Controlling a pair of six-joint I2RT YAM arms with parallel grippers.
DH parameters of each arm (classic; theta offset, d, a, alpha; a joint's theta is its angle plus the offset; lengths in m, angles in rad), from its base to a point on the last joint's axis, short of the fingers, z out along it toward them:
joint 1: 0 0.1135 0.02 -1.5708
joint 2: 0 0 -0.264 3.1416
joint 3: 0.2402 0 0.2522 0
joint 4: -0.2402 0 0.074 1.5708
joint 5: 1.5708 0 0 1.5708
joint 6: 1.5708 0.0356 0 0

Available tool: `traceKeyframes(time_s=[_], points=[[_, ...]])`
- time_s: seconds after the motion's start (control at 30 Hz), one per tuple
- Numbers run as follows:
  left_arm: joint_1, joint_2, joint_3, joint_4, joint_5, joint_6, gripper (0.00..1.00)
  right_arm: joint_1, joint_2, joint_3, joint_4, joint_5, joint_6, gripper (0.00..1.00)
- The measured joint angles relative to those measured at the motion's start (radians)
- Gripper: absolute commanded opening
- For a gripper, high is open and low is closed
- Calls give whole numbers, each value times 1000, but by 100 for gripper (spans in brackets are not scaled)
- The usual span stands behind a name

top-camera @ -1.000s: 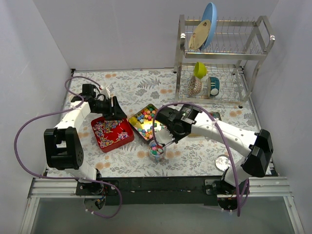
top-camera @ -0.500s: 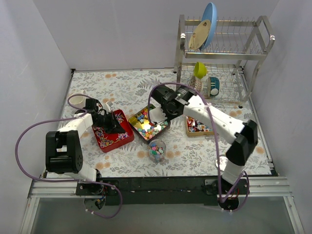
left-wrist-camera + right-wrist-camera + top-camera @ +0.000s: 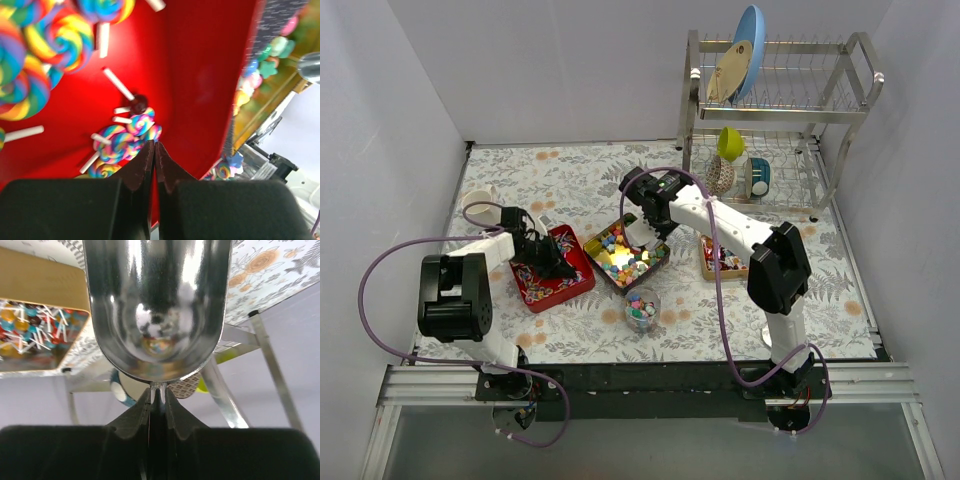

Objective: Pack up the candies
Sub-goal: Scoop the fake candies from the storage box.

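Lying flat, candies point sticks every way.

Bright, even light from overhead fills the top view, with short, soft shadows. A hot glare spot burns on the yellow tin floor. The metal scoop mirrors white streaks (twelve o'clock especially). In the left wrist view, candies at ten o'clock blur.

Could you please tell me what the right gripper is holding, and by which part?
The right gripper pinches a shiny metal scoop by the thin handle at its bowl's rear.
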Motion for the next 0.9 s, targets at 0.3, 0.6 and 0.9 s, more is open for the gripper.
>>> traceKeyframes(time_s=[0.3,0.6,0.9], points=[[-34,31,-33,33,-10,-27,0,9,37,0,80,93,-241,1],[-74,45,-66,92,57,-57,0,74,148,3,147,184,-292,1],[-115,57,-83,142,108,-58,0,126,151,3,103,207,-201,1]])
